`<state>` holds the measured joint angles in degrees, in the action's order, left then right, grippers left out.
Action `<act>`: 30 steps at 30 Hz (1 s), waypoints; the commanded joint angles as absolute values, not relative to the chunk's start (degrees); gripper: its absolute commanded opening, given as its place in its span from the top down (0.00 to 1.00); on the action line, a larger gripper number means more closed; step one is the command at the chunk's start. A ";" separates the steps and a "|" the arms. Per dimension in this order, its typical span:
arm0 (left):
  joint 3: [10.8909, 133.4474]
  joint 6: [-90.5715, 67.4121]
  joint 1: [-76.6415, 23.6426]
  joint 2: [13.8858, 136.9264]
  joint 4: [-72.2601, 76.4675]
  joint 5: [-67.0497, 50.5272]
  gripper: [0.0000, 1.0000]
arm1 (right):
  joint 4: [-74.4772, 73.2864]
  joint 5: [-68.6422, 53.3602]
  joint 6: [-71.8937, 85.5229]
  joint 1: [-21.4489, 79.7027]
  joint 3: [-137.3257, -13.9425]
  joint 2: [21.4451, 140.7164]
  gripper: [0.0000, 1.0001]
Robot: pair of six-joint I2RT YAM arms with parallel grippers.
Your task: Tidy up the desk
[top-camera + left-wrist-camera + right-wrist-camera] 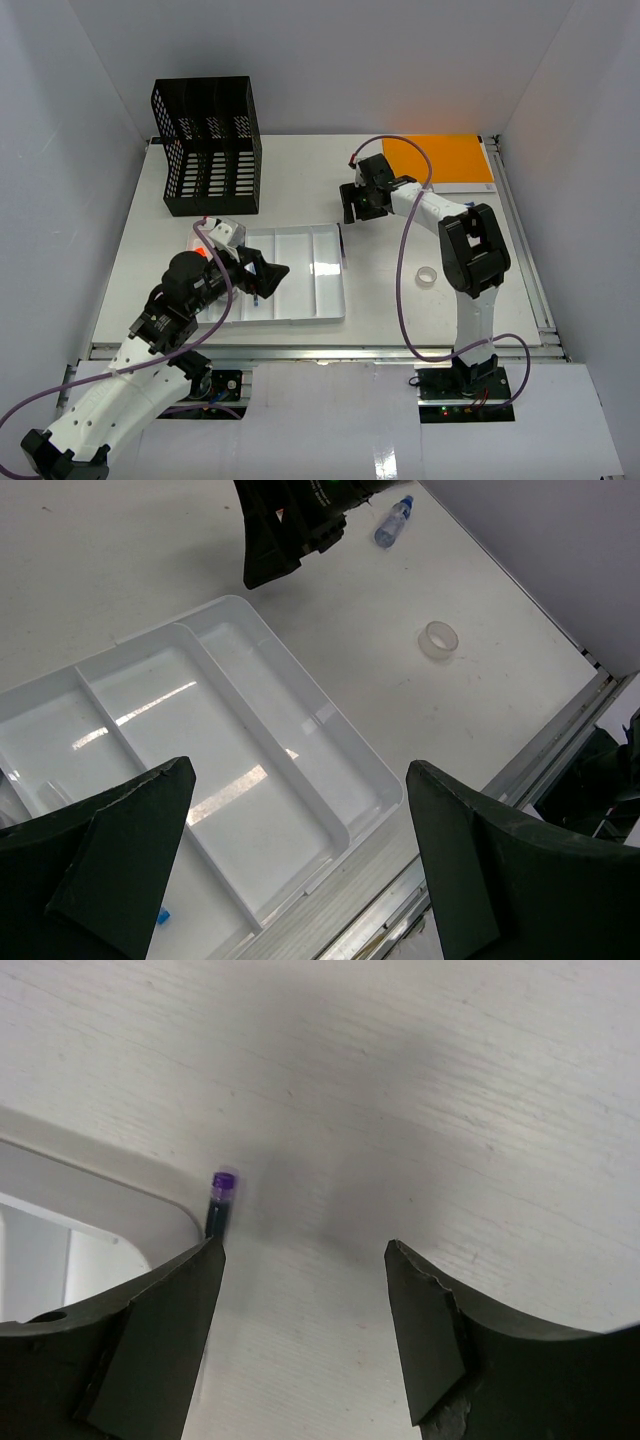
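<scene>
Desk: stiff, flat, fixed white top under both arms; nothing to grasp, and probably smooth enough for small things to slide.
Pen: light, thin and rigid; lies on the desk just beside the tray corner.
Hold: probably mid-barrel; the tray wall crowds one finger.
Right gripper: jaws spread, empty, above the pen.
Left gripper: jaws spread, empty, over the tray.
Around: tape roll, rack, orange pad.

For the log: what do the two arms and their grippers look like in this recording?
The left arm and right arm have white links with black joints; a purple cable loops along each. The left gripper and right gripper are black, with broad wedge-shaped fingers.
</scene>
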<state>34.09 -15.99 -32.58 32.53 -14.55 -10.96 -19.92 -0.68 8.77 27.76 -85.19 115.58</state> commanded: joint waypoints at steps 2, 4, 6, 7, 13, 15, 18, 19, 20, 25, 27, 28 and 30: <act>33.31 -15.58 -32.46 32.93 -13.69 -10.90 0.02 | -19.24 -6.22 12.65 27.86 -93.09 119.49 0.30; 33.31 -15.64 -32.50 32.67 -13.71 -10.81 0.02 | -19.51 -6.65 14.28 28.06 -95.66 120.97 0.32; 33.24 -15.64 -32.50 32.54 -13.71 -10.60 0.02 | -19.44 -6.59 15.39 28.27 -97.06 122.74 0.32; 33.22 -15.64 -32.52 32.49 -13.74 -10.52 0.02 | -19.46 -6.56 15.80 28.51 -97.75 123.35 0.33; 33.22 -15.56 -32.43 32.87 -13.80 -10.37 0.02 | -19.78 -3.95 17.10 30.92 -98.91 125.95 0.35; 33.22 -15.56 -32.43 32.71 -13.80 -10.12 0.02 | -19.78 -2.35 17.39 31.71 -97.80 125.78 0.36; 33.14 -15.56 -32.49 32.52 -13.80 -10.13 0.02 | -19.21 -0.57 17.55 32.35 -94.88 124.52 0.37; 33.13 -15.56 -32.49 32.52 -13.80 -10.17 0.02 | -18.96 0.34 17.58 32.43 -93.88 123.96 0.38; 33.13 -15.56 -32.44 32.52 -13.80 -10.26 0.02 | -18.76 1.50 17.58 32.43 -93.01 123.43 0.41; 33.26 -15.56 -32.48 32.61 -13.71 -10.32 0.02 | -18.19 4.50 16.38 32.47 -89.76 121.36 0.48; 33.27 -15.56 -32.43 32.53 -13.71 -10.37 0.02 | -18.19 5.02 15.70 32.59 -88.57 120.80 0.51; 33.22 -15.56 -32.43 32.43 -13.71 -10.37 0.02 | -18.19 5.28 15.29 32.70 -88.13 120.49 0.52; 33.22 -15.56 -32.43 32.25 -13.71 -10.28 0.02 | -18.19 5.54 15.02 32.89 -87.31 120.12 0.52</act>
<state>33.30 -15.92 -32.58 32.90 -14.55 -10.52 -16.14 3.21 16.49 32.21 -89.77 122.84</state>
